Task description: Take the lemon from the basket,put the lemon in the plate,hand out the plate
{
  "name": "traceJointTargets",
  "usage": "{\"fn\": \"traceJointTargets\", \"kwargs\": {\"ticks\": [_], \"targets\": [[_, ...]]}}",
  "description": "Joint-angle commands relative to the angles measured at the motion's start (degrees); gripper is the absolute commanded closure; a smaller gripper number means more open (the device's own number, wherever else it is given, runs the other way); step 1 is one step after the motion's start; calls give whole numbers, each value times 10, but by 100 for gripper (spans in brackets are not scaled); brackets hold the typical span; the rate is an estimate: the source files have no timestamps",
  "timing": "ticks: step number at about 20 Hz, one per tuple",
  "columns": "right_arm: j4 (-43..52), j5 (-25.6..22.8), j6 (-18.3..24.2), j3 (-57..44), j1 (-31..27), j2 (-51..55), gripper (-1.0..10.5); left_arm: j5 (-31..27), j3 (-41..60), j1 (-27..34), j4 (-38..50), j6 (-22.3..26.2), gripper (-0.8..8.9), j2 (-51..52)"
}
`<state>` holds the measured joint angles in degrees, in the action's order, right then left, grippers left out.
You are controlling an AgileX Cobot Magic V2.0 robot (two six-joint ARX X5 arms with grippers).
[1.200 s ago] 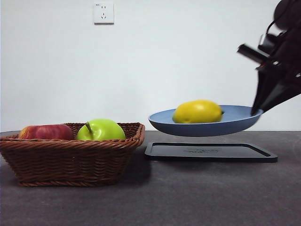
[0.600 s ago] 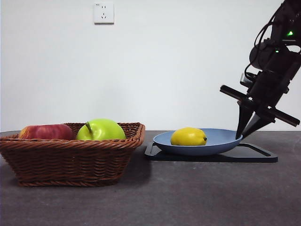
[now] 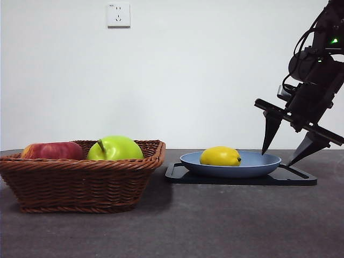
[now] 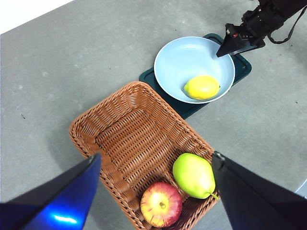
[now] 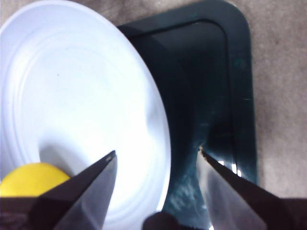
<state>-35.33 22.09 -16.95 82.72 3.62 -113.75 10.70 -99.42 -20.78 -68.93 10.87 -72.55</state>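
Observation:
The yellow lemon [image 3: 220,156] lies in the light-blue plate [image 3: 258,164], which rests flat on the black tray [image 3: 301,177]. My right gripper [image 3: 278,157] is open at the plate's right rim, one jaw over the plate and one over the tray, touching neither. The right wrist view shows the open gripper [image 5: 157,151] straddling the plate's rim [image 5: 72,96], with the lemon [image 5: 29,179] at one edge. My left gripper [image 4: 156,155] is open and empty, high above the wicker basket [image 4: 134,129]. That view also shows the lemon [image 4: 202,87] in the plate [image 4: 187,57].
The basket [image 3: 80,183] stands at the left and holds a green apple [image 3: 115,148] and a red apple [image 3: 54,150]. The black tray [image 4: 242,67] lies right beside the basket. A wall socket [image 3: 118,14] is on the back wall.
The right gripper lowered the plate with the lemon from the air onto the black tray, then opened and let go of its rim. The plate now lies flat.

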Motion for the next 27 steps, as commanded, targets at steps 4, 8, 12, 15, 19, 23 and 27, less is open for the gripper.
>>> {"fn": "traceJointTargets", "kwargs": {"ticks": [4,8,12,15,19,23,27], "targets": [[-45,0,45,15,1,74,653,3,-11,-1,12,-2,414,-12],[-130,0,119,14,7,163,845,3,-11,-1,31,-4,562,-23],[-168,-29,169,9,47,265,944,5,-11,-1,53,14,812,-24],[-153,-157,168,-6,101,352,945,15,-8,0,59,22,807,-23],[-58,-230,168,-79,169,469,945,14,78,3,142,17,807,22],[89,-298,164,-226,222,600,945,-18,297,3,302,-7,807,153],[206,-346,164,-396,248,724,944,-56,508,3,428,-55,807,303]]}}
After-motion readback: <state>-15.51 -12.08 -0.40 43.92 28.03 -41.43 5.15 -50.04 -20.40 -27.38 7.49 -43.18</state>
